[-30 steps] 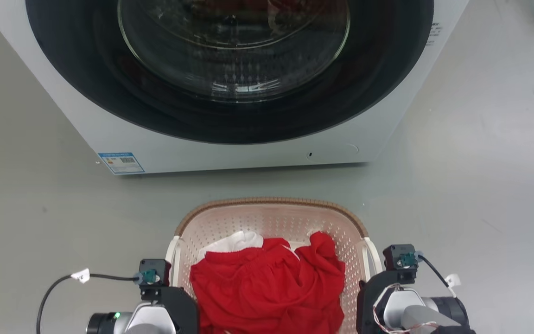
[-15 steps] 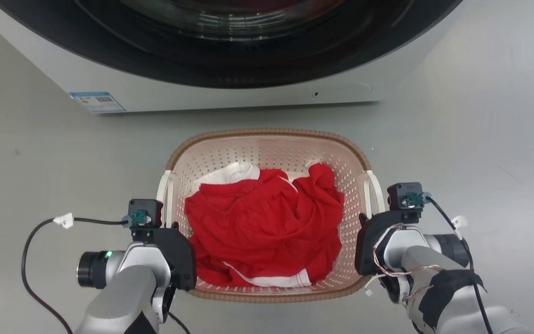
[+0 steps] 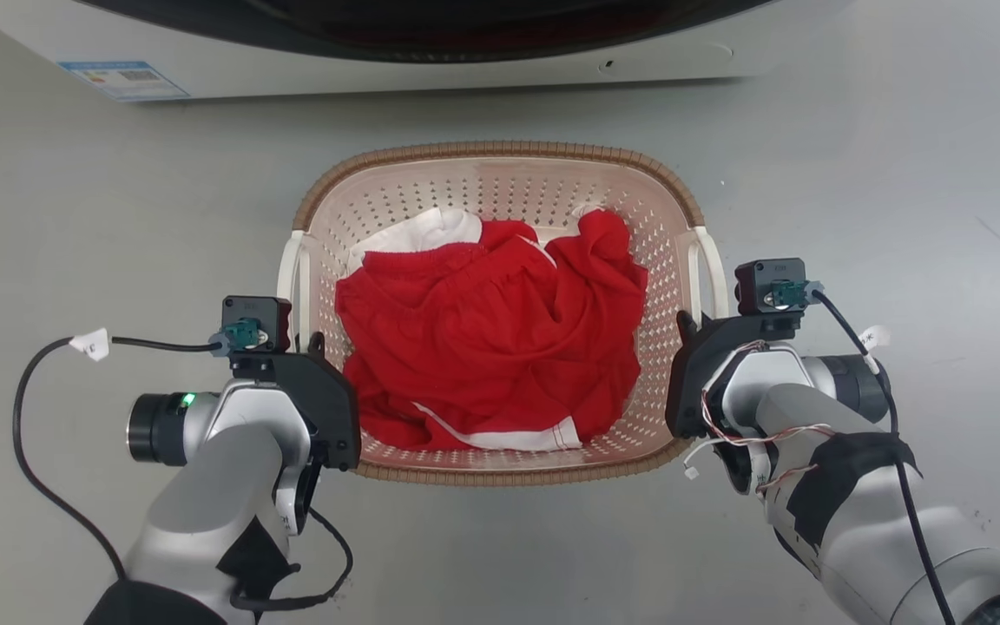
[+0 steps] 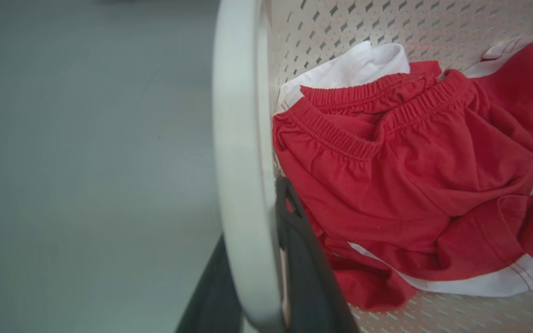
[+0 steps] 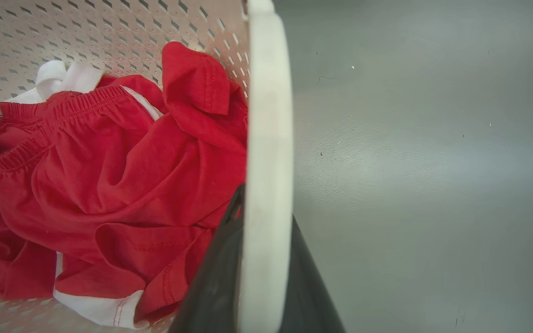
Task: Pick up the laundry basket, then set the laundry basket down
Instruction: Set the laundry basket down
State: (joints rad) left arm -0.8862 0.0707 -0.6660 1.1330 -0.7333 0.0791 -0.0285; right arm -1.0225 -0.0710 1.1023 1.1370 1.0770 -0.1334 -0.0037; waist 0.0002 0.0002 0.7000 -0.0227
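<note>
Pale pinkish-white perforated plastic laundry basket, brown ribbed rim, lies near the white washing machine, between my two arms. My left gripper is clamped across its left white side handle, and my right gripper across the right white side handle. The grasp looks made. The basket has been lifted and I am now lowering it to the grey floor; setting down remains. Inside are crumpled red shorts with white trim over a white cloth.

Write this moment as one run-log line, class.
phase: lowering | left gripper: shut on laundry basket, left handle | right gripper: shut on right handle | load: red clothes
</note>
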